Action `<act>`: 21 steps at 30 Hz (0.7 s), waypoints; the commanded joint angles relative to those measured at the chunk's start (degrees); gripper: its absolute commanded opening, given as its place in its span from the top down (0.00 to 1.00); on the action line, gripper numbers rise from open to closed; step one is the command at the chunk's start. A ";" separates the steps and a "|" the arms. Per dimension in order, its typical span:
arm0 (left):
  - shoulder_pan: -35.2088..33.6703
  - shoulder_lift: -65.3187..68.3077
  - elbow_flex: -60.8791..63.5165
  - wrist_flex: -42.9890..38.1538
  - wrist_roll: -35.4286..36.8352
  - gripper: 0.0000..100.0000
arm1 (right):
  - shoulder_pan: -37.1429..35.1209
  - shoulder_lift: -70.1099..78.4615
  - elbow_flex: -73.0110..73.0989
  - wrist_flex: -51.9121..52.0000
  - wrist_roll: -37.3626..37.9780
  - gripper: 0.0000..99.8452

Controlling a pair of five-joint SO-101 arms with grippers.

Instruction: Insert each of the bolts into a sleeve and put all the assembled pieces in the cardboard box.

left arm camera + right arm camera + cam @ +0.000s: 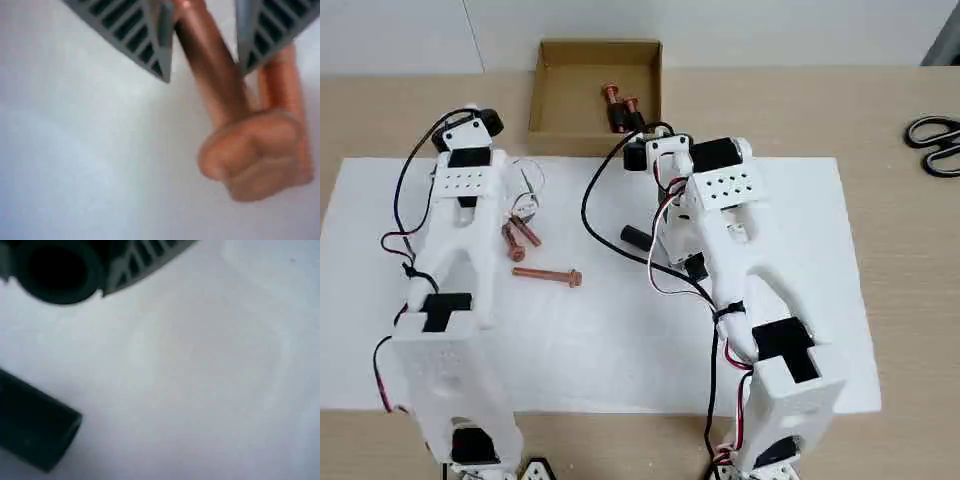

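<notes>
Left claw: the left claw [205,72] is standing open astride the shaft of a copper bolt [212,80]; one finger [135,35] is touching the shaft and a thin gap is showing at the other.
Second bolt: a second bolt [282,85] is lying just beside the first, their heads at opposite ends, on the left part of the white sheet [620,330].
Third bolt: a third bolt [548,275] is lying alone on the sheet, a little nearer than that pair.
Right claw: the right claw [80,277] is gripping a held sleeve [55,270], black, its open bore facing the wrist camera.
Loose sleeve: a loose sleeve [638,237] is lying on the sheet between the two arms, just left of the right arm.
Cardboard box: the cardboard box [548,100] is sitting at the far edge of the sheet, and assembled pieces [620,108] are lying in its right half.
Scissors: a pair of scissors [935,145] is lying at the far right of the surface [900,300], off the sheet.
</notes>
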 commanded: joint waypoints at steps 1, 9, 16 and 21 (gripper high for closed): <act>-1.67 0.09 -1.80 -1.41 0.44 0.92 | 0.57 -3.74 -0.53 0.57 0.44 1.00; -1.76 0.62 -1.80 -2.20 0.26 0.99 | 0.57 -3.74 -0.53 0.48 0.44 1.00; -1.67 0.44 -1.80 -2.29 0.26 0.99 | 0.57 -3.74 -0.53 0.48 0.44 1.00; 1.14 -1.14 -3.74 0.79 -4.04 0.99 | 0.66 -3.74 -0.53 0.48 0.44 1.00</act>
